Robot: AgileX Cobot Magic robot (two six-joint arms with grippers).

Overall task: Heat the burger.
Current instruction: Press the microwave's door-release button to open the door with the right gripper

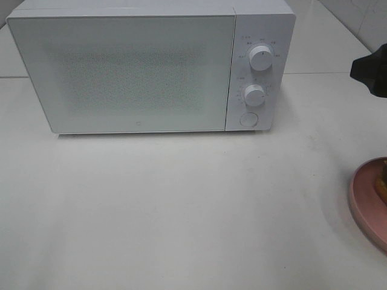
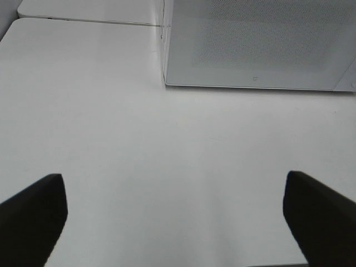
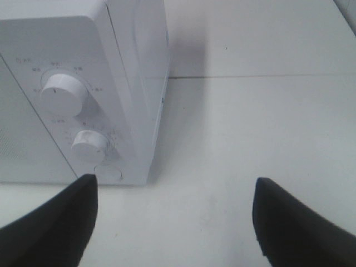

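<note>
- White box-shaped microwave oven (image 1: 121,72), standing at the back of the pale smooth bench (image 1: 181,211); its speckled door is shut.
- Control panel beside the door: upper white dial (image 1: 260,58), lower white dial (image 1: 254,95), and a round push button (image 1: 248,119) beneath them.
- Round pink plate (image 1: 369,205) at the bench's right margin, well apart from the oven. It carries the burger (image 1: 383,183), of which only an orange-brown sliver shows in the high view.
- Left claw (image 2: 175,222): black jaws spread wide, empty, hovering above bare bench in front of the door's left corner.
- Right claw (image 3: 175,222): jaws apart, empty, over bare bench to the right of the oven.
- Stage, as judged: heating has not begun; the door must open before the burger can go in.
- Hazard 1: the button sits just beneath the lower dial, so a slightly high push would likely turn or jam the dial instead.
- Hazard 2: if the door hinges on the left, its swing may strike the left claw waiting there.
- Hazard 3: a stacked burger probably slumps or sheds layers if it is squeezed hard or off-centre.
</note>
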